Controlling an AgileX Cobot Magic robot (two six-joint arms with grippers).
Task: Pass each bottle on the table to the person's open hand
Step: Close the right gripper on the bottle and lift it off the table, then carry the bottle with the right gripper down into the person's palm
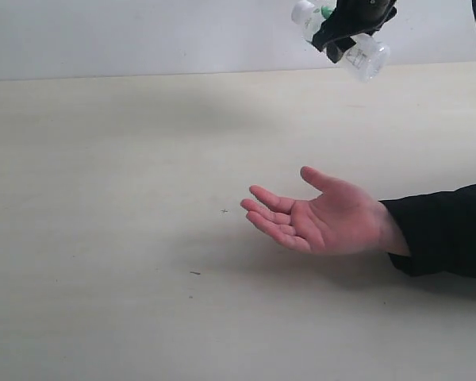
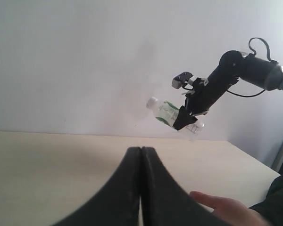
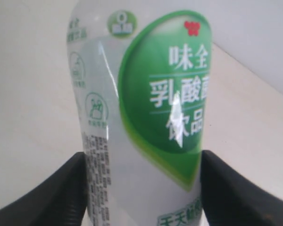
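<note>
- Left gripper (image 2: pixel 141 149), nearest item: condition?
- Fingers pressed flat together, nothing between them. It sits high over the table (image 1: pixel 103 238) and takes no part in this step.
- Next item out?
- Person's open hand (image 1: pixel 321 218), palm up, fingers spread a little, thumb raised. It rests on or just above the tabletop, I cannot tell which. A black sleeve (image 1: pixel 444 230) covers the forearm. The palm is bare.
- Beyond that?
- Right gripper (image 1: pixel 345 36), high above the table, behind and above the hand and well apart from it. It clamps the white bottle with green label (image 1: pixel 366 55) across the body. The right wrist view shows one dark finger on each side of the label, both touching the plastic.
- How does the bottle lie?
- Tilted, nearly on its side, white cap to one side of the fingers, clear base to the other. It is off the table entirely.
- Furthest entry?
- Plain pale wall (image 1: pixel 143 32).
- Step in hand?
- By my reading, the carry: bottle lifted, delivery not yet made. How many bottles remain I cannot tell from these views.
- What does the next move need?
- Probably a descent toward the palm, ending with the bottle resting on it. The fingers should part only then; a release from this height would likely drop the bottle.
</note>
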